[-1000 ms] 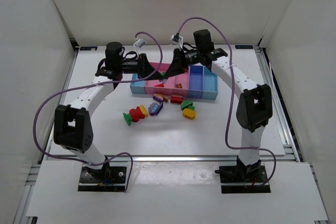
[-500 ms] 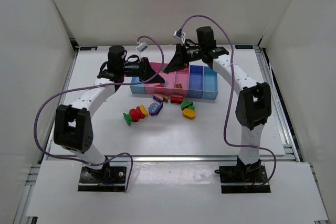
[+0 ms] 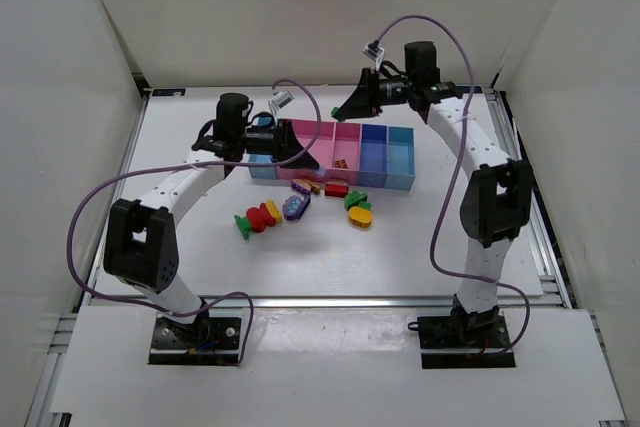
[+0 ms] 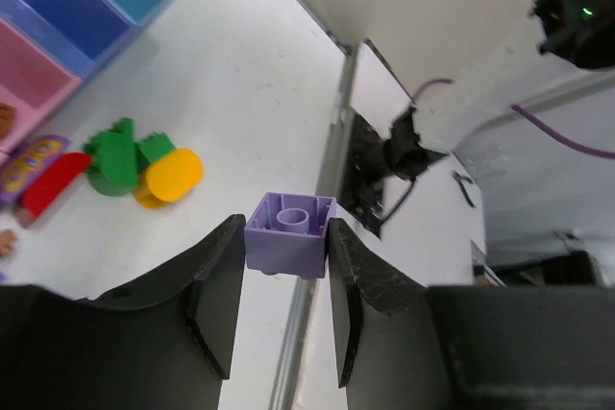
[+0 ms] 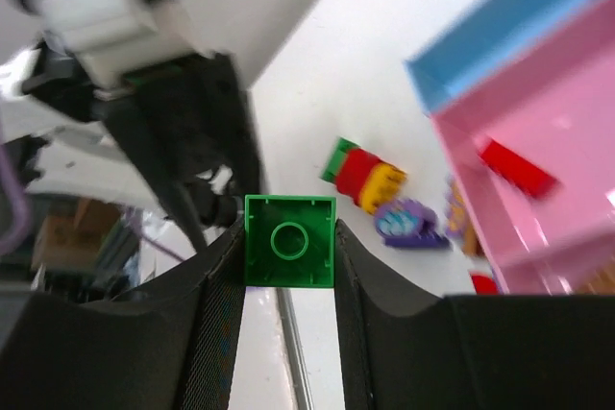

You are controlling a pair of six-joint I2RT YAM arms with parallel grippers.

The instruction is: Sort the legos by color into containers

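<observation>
Left claw (image 4: 286,233) pinches a lilac brick (image 4: 288,245) by its flat sides, one round stud showing on top. From overhead it hangs over the near wall of the pink bins. Right claw (image 5: 288,237) grips a green brick (image 5: 289,249) the same way. That brick is square and single-studded, and is held high above the far edge of the row.

The bins are joined, open-topped, glossy plastic: pale blue at the left, pink in the middle, then deeper blue and pale blue at the right. One pink bin holds a red piece (image 5: 514,168). The pink bin beside the blue holds a small brown piece (image 3: 342,162).

On the white tabletop (image 3: 200,247), near the bins, lie smooth, rounded loose pieces. From the left there is a green, red and yellow cluster (image 3: 257,219), then a purple oval (image 3: 296,208). An orange-yellow piece (image 3: 305,185) and a red one (image 3: 337,189) sit close to the bins' near wall. Last comes a green piece (image 3: 355,200) touching a yellow one (image 3: 360,216).

From overhead the left arm's wrist and claw cover the leftmost bins, so their contents cannot be told there. Purple cables (image 3: 90,207) loop off both arms.
</observation>
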